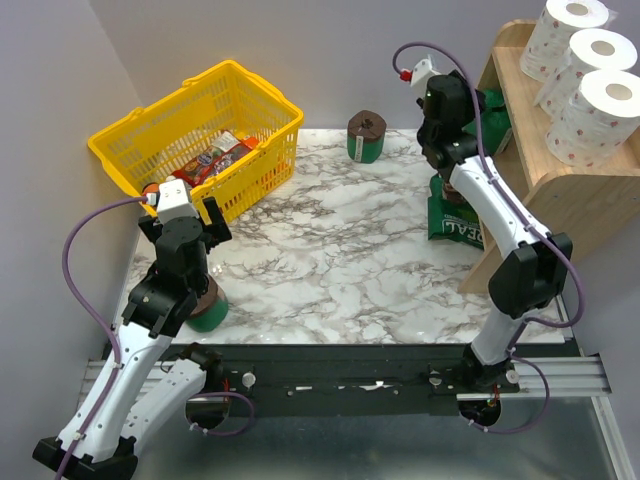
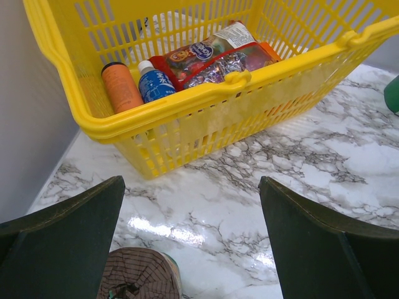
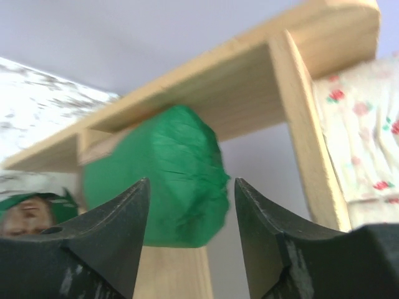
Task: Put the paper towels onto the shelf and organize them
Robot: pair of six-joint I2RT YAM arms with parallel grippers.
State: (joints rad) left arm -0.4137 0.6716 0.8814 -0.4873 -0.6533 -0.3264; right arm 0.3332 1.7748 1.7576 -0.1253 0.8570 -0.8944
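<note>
1. Three white rolls (image 1: 598,50) sit in a row on the top board of the shelf (image 1: 590,200), at the far right.
2. Held apart, the right fingers (image 3: 112,237) clamp nothing; a green roll (image 3: 168,168) lies just beyond their tips, under a shelf board.
3. Spread wide over the desk (image 2: 312,162), the left fingers (image 2: 62,237) have a second green roll (image 2: 140,277) below them.
4. Standing at the far middle, a third green roll (image 1: 365,140) is right of the yellow basket (image 2: 206,93).
</note>
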